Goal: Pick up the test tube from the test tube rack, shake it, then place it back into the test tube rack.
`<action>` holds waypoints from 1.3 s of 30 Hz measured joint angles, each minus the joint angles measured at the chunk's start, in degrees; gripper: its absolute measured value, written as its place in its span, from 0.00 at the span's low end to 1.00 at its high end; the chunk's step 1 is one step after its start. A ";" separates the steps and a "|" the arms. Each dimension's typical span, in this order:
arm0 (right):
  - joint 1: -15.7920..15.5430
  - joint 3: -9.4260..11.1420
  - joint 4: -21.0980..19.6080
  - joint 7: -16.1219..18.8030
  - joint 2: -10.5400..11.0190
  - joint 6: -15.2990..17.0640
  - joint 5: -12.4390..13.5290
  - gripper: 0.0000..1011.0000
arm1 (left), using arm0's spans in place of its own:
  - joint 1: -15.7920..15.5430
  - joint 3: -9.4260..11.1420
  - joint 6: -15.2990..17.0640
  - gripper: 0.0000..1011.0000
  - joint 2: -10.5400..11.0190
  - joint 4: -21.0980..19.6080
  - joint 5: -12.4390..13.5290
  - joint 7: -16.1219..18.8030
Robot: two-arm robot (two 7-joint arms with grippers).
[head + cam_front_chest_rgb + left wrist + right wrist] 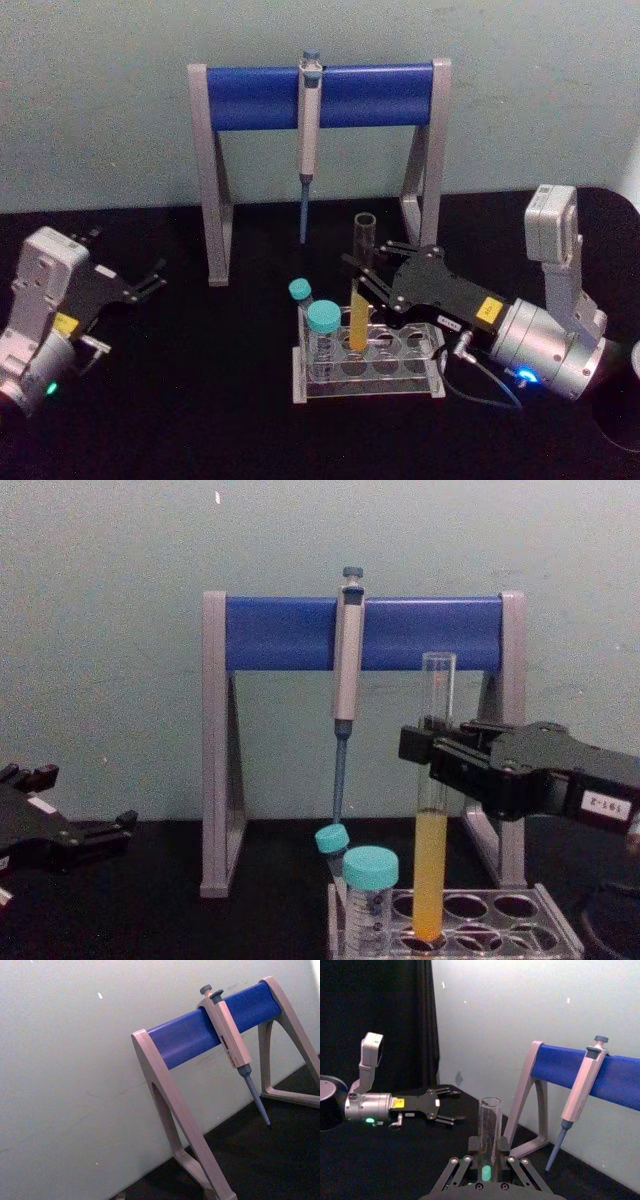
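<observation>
1. Evidently the return to the rack is the step in hand; the test tube (432, 810) is held upright with its round bottom still above the holes of the test tube rack (560, 932), its yellow-orange liquid level and calm.
2. The right gripper (432, 748) reaches in from the robot's right and meets the tube on the clear glass above the liquid; in the right wrist view its fingers (474, 1147) sit narrow, pads against the glass on both sides, so they appear closed on the tube.
3. The left gripper (148, 282) lies idle on the counter (200, 400) well to the left, its fingers spread and holding nothing.
4. Judged from this, the tube has already left the rack and is coming back to it; the next move calls for a straight vertical descent until the bottom rests in a hole, then letting go, keeping the open mouth up.
5. Two teal-capped vials (370, 880) stand just beside the tube, and the pipette (346, 660) hangs on the stand (290, 632) behind; the lowering should keep the tube clear of them; it should also stay gentle, since the tube has no cap.
</observation>
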 joint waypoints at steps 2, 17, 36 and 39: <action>0.13 0.00 0.36 0.16 -0.16 -0.48 -0.08 0.23 | 0.00 0.00 0.00 0.99 0.00 0.00 0.00 0.00; 1.34 -0.58 3.34 0.80 -1.53 -1.57 -0.96 0.23 | 0.00 0.00 0.00 0.99 0.00 0.00 0.00 0.00; 1.36 -1.17 6.24 1.00 -2.74 -1.28 -0.95 0.23 | 0.00 0.00 0.00 0.99 0.00 0.00 0.00 0.00; 1.35 -1.34 6.87 0.82 -2.95 -1.22 -1.35 0.23 | 0.00 0.00 0.00 0.99 0.00 0.00 0.00 0.00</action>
